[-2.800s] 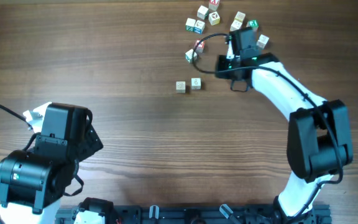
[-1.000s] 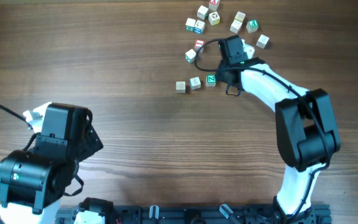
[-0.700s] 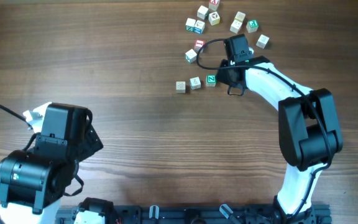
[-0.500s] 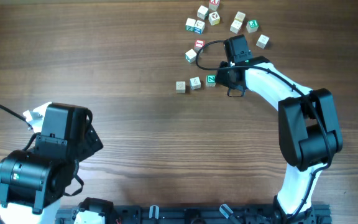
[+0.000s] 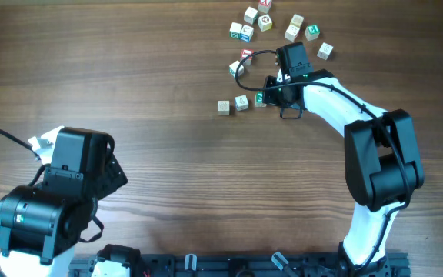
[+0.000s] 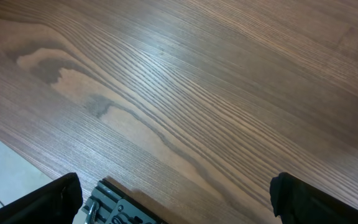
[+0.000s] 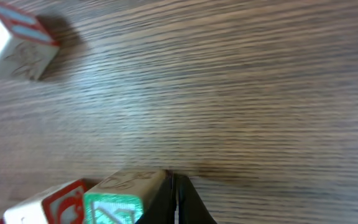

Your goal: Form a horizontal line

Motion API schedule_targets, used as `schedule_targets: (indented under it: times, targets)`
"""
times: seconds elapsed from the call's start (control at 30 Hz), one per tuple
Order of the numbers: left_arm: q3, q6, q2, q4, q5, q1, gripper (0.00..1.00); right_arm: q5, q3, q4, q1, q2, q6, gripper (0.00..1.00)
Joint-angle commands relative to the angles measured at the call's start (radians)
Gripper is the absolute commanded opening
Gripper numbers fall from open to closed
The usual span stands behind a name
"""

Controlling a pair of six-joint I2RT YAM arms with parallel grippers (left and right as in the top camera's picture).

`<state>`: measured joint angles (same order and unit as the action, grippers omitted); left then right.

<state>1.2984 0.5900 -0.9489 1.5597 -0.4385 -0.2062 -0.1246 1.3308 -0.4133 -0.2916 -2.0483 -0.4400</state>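
The horizontal line is a short row of three small cubes on the wooden table: two pale ones and a green-marked cube at its right end. My right gripper is shut and empty, its tips at the green cube's right side. In the right wrist view the closed fingertips touch the green-marked cube; a cube with a red-marked side sits just left of it. My left gripper is open and empty over bare wood, far from the cubes.
Several loose letter cubes lie scattered behind the row, among them a red-marked one, a pair and a green-marked one. One loose cube shows far left in the right wrist view. The left arm sits at the front left.
The right gripper brought the green-marked cube from the loose group to the row's right end, let it go, and now has moved down, shut, against that cube. The left arm has not moved.
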Motion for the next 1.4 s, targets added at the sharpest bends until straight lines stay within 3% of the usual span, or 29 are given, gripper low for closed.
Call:
schedule_targets:
  times: [0.0, 0.6, 0.83, 0.93, 1.37]
  targets:
    - [-0.004, 0.021, 0.006, -0.002, -0.016, 0.008, 1.0, -0.084, 0.0, 0.009, -0.005, -0.017, 0.076, 0.05]
    - [-0.004, 0.021, 0.006, -0.002, -0.016, 0.008, 1.0, -0.097, 0.0, 0.063, -0.05, -0.023, 0.098, 0.05]
    - [-0.004, 0.021, 0.006, -0.002, -0.016, 0.008, 1.0, 0.028, 0.0, 0.103, -0.05, -0.023, 0.055, 0.05]
    - [-0.004, 0.021, 0.006, -0.002, -0.016, 0.008, 1.0, 0.027, 0.0, 0.17, -0.052, -0.023, 0.055, 0.06]
    - [-0.004, 0.021, 0.006, -0.002, -0.016, 0.008, 1.0, -0.078, 0.0, 0.176, -0.06, -0.056, 0.074, 0.04]
